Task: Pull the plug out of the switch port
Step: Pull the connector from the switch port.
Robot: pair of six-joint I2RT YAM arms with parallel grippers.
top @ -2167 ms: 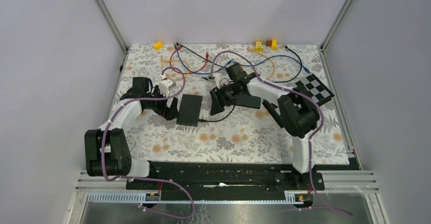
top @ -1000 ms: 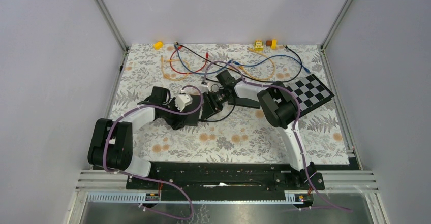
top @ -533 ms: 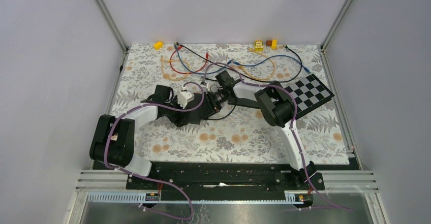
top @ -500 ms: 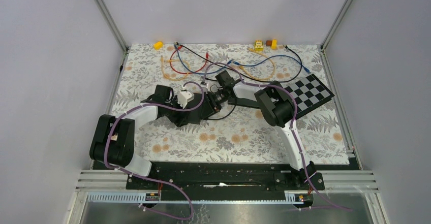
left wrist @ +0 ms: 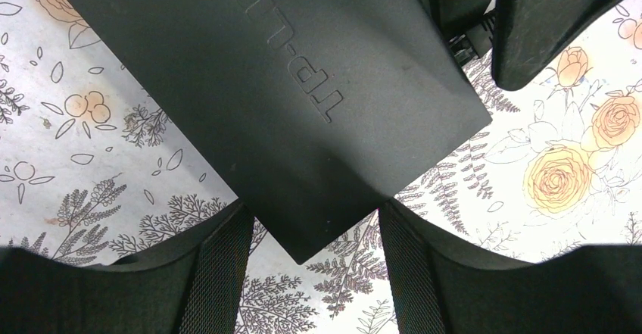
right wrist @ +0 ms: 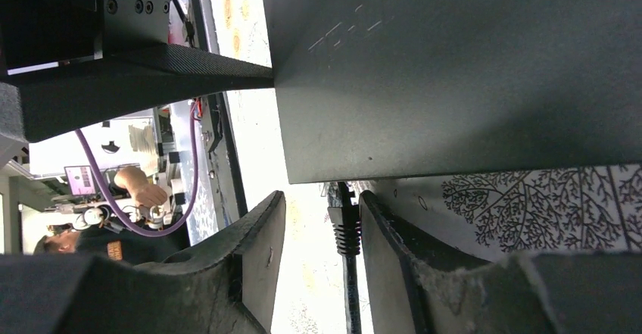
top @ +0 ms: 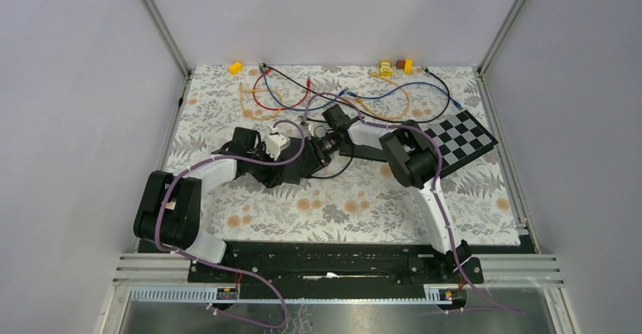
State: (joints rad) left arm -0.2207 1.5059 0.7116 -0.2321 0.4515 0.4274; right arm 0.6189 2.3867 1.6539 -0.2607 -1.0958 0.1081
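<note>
Checkerboard [top: 463,137], yellow block [top: 235,67], loose cables [top: 282,101], floral mat [top: 341,207]

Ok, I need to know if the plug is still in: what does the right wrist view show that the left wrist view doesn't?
Only the right wrist view: the plug in clear view, with its cable, at the edge of the switch, apparently still in. It sits between the fingers of the right gripper, which is open, with a gap on one side.
Only the left wrist view: both fingers of the left gripper, flanking one corner of the switch.
Both: the black switch with its embossed logo, on the floral mat.
</note>
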